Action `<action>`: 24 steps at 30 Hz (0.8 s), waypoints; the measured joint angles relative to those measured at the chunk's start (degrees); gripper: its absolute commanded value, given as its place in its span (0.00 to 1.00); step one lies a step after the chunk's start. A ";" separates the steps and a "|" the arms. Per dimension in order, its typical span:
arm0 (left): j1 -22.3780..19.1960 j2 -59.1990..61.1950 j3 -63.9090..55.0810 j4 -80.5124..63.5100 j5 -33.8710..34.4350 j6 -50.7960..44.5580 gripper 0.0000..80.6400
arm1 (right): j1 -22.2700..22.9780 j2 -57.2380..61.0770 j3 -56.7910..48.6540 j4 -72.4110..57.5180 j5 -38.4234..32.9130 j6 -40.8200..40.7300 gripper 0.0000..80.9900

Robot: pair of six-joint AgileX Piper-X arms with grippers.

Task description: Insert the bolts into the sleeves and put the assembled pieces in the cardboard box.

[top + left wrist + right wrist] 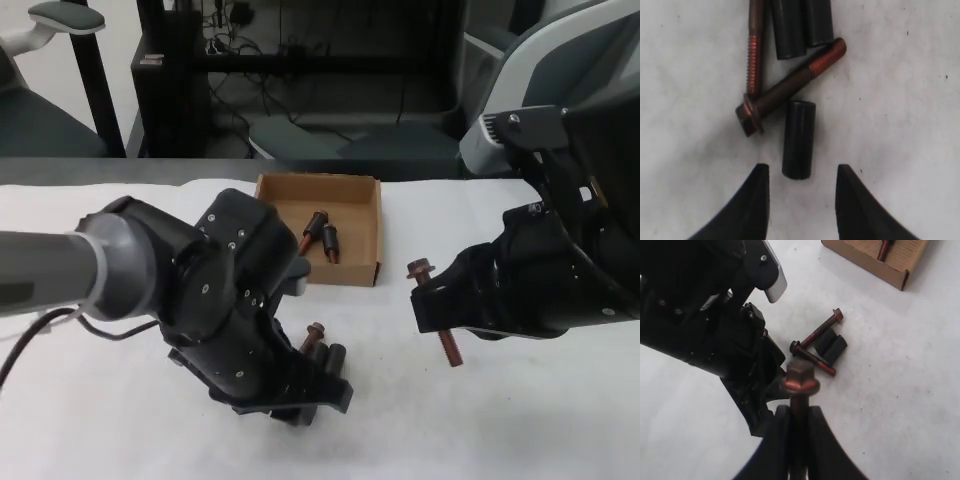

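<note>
Right fingers point(776, 442) pinch a bolt point(800, 380); left fingers point(747, 212) flank a sleeve point(799, 137).

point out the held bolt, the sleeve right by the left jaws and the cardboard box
held bolt point(800, 380), right wrist view, on its hex head
sleeve point(799, 140), left wrist view, middle of its side
cardboard box point(377, 230), high view, on its right-hand wall

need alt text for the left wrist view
The left gripper, open, points at a black sleeve lying on the white bench, its near end between the fingers. Beyond it lie two copper bolts, touching, and two more black sleeves side by side.
</note>
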 measured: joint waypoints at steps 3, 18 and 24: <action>0.00 1.03 0.00 -0.95 0.00 0.00 0.53 | 0.00 0.00 0.00 -0.94 -1.00 0.00 0.00; 0.00 2.15 -1.76 -3.51 0.00 -0.98 0.53 | 0.00 0.00 0.00 -2.79 -2.12 0.00 0.00; -0.14 4.32 -2.09 -3.51 0.00 -0.98 0.53 | 0.00 0.00 0.00 -2.87 -2.67 0.00 0.00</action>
